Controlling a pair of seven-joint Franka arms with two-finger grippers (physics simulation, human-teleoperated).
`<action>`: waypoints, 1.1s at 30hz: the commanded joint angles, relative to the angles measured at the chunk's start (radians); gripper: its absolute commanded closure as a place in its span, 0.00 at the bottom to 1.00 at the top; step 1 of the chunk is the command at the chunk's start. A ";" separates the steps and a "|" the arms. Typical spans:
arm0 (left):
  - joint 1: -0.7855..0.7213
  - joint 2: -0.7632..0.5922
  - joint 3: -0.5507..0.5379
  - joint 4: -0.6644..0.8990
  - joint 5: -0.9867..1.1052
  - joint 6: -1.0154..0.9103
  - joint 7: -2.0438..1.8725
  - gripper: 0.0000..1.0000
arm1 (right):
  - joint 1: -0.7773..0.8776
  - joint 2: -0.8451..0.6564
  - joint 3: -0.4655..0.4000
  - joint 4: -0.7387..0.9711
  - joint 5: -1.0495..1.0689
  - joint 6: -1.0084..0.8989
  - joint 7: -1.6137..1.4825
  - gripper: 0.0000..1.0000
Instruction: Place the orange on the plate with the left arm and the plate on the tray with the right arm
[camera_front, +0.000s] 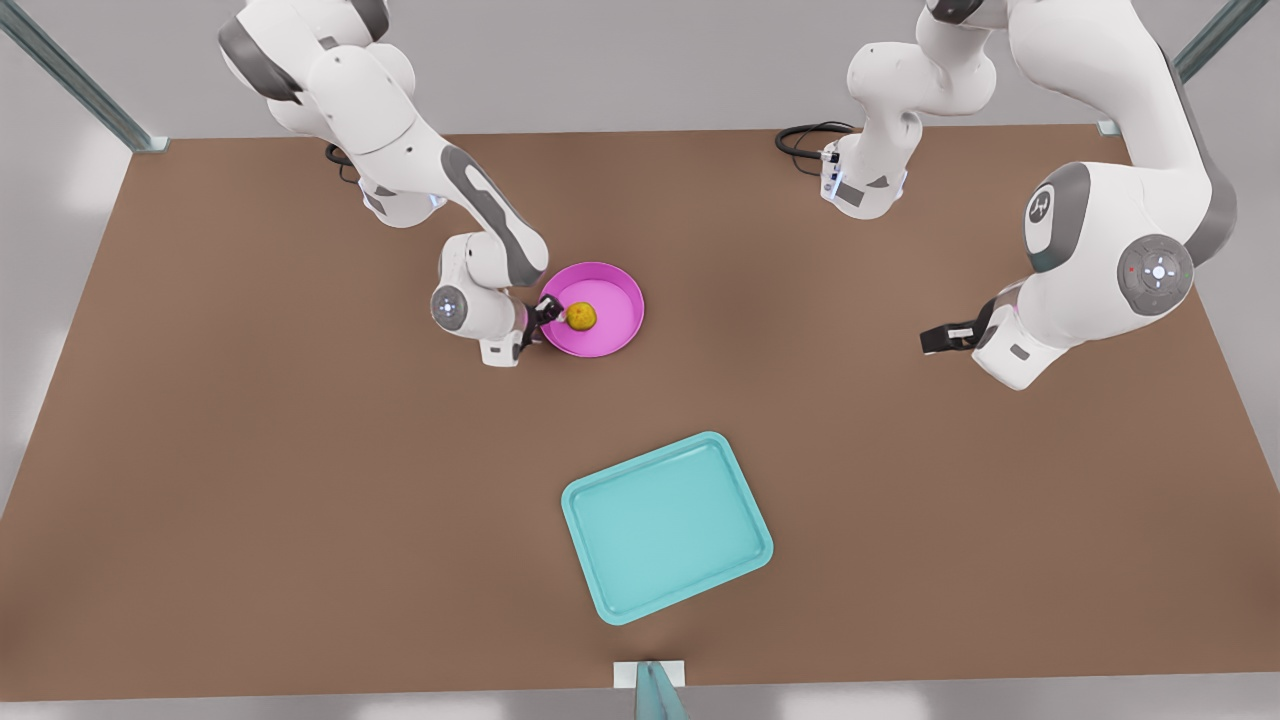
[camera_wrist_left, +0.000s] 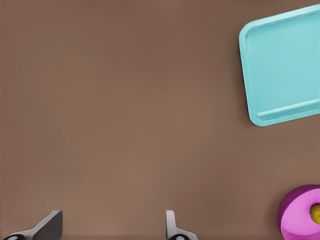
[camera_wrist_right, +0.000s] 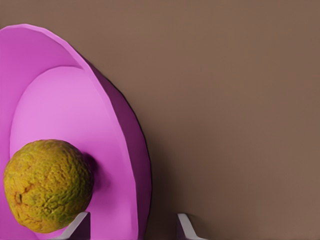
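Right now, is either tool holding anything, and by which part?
Nothing is held. The right tool straddles the rim of the round pink plate with open fingers; the left tool hangs open over the brown table.

Brown table (camera_front: 250, 450); black cables (camera_front: 800, 138) at far edge.

My right hand (camera_front: 550, 312) low, fingers (camera_wrist_right: 80, 225) parted (wrist bent sideways), my left hand (camera_front: 935, 338) open, pointing down, waiting
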 joint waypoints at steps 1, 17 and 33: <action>0.000 -0.002 0.001 0.000 0.001 -0.004 0.010 0.00 | 0.000 -0.001 0.000 0.001 0.001 -0.002 -0.074 0.34; 0.000 0.000 0.000 0.000 -0.001 -0.002 0.008 0.00 | 0.003 -0.009 0.014 0.044 0.006 -0.070 -0.072 0.79; 0.000 0.001 0.000 0.000 -0.004 -0.002 0.010 0.00 | -0.012 0.321 -0.098 0.908 -0.002 -0.363 0.188 0.79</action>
